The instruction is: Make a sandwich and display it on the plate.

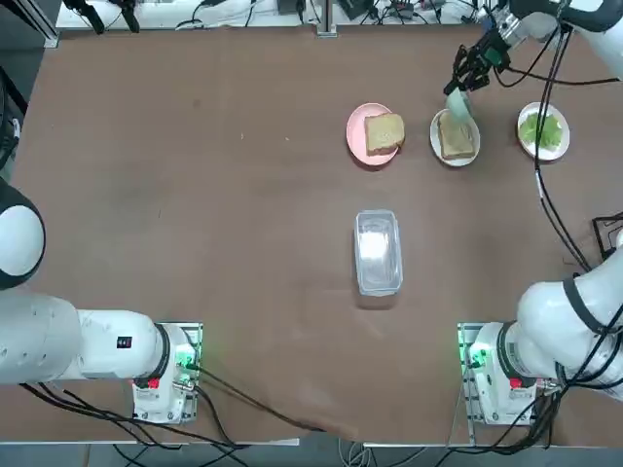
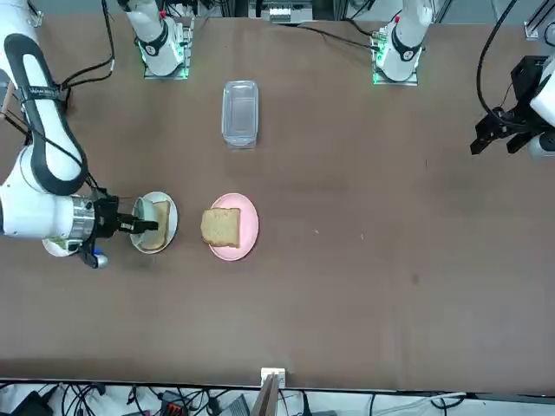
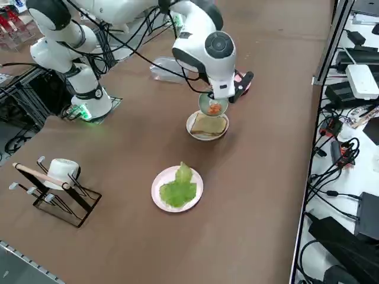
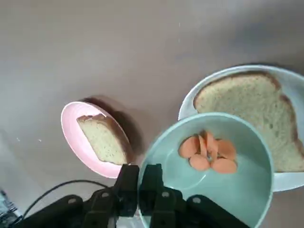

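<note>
Bread (image 4: 251,109) lies flat on the white plate (image 1: 438,151), and that plate is the spot to look from. Your right hand (image 4: 138,175) is pinched together on the rim of a pale green bowl (image 4: 228,190). The bowl is up in the air, partly over that plate, and it looks tipped. Little round orange slices (image 4: 223,165) sit in a small pile inside it.

To the left of the white plate, you have a pink plate (image 1: 358,136) with more bread (image 1: 384,133) on it. To its right is one more white plate (image 1: 561,148), and green lettuce (image 3: 179,189) lies on that one. Closer to the arm bases than the first white plate, and off to its left, you can see a clear box (image 1: 378,253) on the table (image 1: 243,243). Also closer to the bases, but off to its right, a black rack (image 3: 71,207) holds something white.
</note>
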`<state>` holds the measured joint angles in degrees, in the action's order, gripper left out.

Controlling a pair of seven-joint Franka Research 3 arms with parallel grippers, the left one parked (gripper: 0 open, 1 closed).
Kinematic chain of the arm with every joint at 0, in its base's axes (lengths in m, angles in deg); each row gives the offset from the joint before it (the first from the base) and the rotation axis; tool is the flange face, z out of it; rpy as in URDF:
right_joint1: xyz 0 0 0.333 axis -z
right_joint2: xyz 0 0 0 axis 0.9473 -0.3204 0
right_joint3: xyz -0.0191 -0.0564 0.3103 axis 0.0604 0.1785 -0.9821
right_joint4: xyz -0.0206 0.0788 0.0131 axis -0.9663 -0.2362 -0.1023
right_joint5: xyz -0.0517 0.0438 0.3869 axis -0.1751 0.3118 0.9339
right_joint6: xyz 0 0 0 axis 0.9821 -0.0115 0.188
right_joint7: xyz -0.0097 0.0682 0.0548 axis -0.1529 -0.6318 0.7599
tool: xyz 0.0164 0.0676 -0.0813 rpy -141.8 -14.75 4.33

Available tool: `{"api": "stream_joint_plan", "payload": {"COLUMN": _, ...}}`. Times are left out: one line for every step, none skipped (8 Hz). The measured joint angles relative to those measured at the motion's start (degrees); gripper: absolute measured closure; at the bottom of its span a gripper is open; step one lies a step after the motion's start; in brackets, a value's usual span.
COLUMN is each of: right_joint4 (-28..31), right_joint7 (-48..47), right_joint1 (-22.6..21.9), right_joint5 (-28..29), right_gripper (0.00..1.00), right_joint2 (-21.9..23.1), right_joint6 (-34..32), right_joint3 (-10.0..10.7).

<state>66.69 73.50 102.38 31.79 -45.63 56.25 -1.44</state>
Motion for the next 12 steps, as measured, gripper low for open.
{"api": "stream_joint_plan", "payload": {"right_joint4": 0.45, "right_joint7": 1.60, "right_joint1": 0.36, "right_joint5": 2.22, "right_gripper": 0.95, "right_joint2": -0.14, "right_joint6": 0.00, "right_joint3": 0.00}}
{"api": "stream_joint_plan", "payload": {"right_joint4": 0.79, "right_joint7": 4.74, "right_joint1": 0.77, "right_joint5": 5.05, "right_gripper": 0.95, "right_joint2": -0.33, "right_joint6": -0.01, "right_joint3": 0.00}}
{"api": "stream_joint_plan", "payload": {"right_joint4": 1.00, "right_joint7": 8.31, "right_joint1": 1.46, "right_joint5": 7.19, "right_gripper": 0.95, "right_joint2": -0.80, "right_joint6": -0.18, "right_joint3": 0.01}}
{"api": "stream_joint_plan", "payload": {"right_joint4": 1.08, "right_joint7": 11.41, "right_joint1": 2.55, "right_joint5": 9.16, "right_gripper": 0.95, "right_joint2": -1.72, "right_joint6": -0.66, "right_joint3": 0.03}}
{"api": "stream_joint_plan", "payload": {"right_joint4": 1.10, "right_joint7": 14.62, "right_joint1": 3.80, "right_joint5": 11.62, "right_gripper": 0.95, "right_joint2": -2.87, "right_joint6": -1.14, "right_joint3": 0.05}}
{"api": "stream_joint_plan", "payload": {"right_joint4": 1.10, "right_joint7": 17.82, "right_joint1": 5.01, "right_joint5": 14.53, "right_gripper": 0.95, "right_joint2": -3.89, "right_joint6": -1.95, "right_joint3": 0.06}}
{"api": "stream_joint_plan", "payload": {"right_joint4": 1.09, "right_joint7": 19.94, "right_joint1": 6.04, "right_joint5": 17.12, "right_gripper": 0.95, "right_joint2": -4.59, "right_joint6": -3.03, "right_joint3": 0.06}}
{"api": "stream_joint_plan", "payload": {"right_joint4": 1.09, "right_joint7": 21.08, "right_joint1": 6.70, "right_joint5": 19.05, "right_gripper": 0.95, "right_joint2": -4.94, "right_joint6": -3.84, "right_joint3": 0.06}}
{"api": "stream_joint_plan", "payload": {"right_joint4": 1.09, "right_joint7": 22.04, "right_joint1": 7.13, "right_joint5": 20.49, "right_gripper": 0.95, "right_joint2": -5.12, "right_joint6": -4.75, "right_joint3": 0.06}}
{"api": "stream_joint_plan", "payload": {"right_joint4": 1.09, "right_joint7": 23.31, "right_joint1": 7.70, "right_joint5": 21.18, "right_gripper": 0.95, "right_joint2": -5.52, "right_joint6": -5.76, "right_joint3": 0.06}}
{"api": "stream_joint_plan", "payload": {"right_joint4": 1.09, "right_joint7": 24.75, "right_joint1": 8.46, "right_joint5": 21.38, "right_gripper": 0.95, "right_joint2": -6.10, "right_joint6": -6.56, "right_joint3": 0.06}}
{"api": "stream_joint_plan", "payload": {"right_joint4": 1.09, "right_joint7": 25.49, "right_joint1": 9.14, "right_joint5": 21.41, "right_gripper": 0.95, "right_joint2": -6.60, "right_joint6": -7.11, "right_joint3": 0.07}}
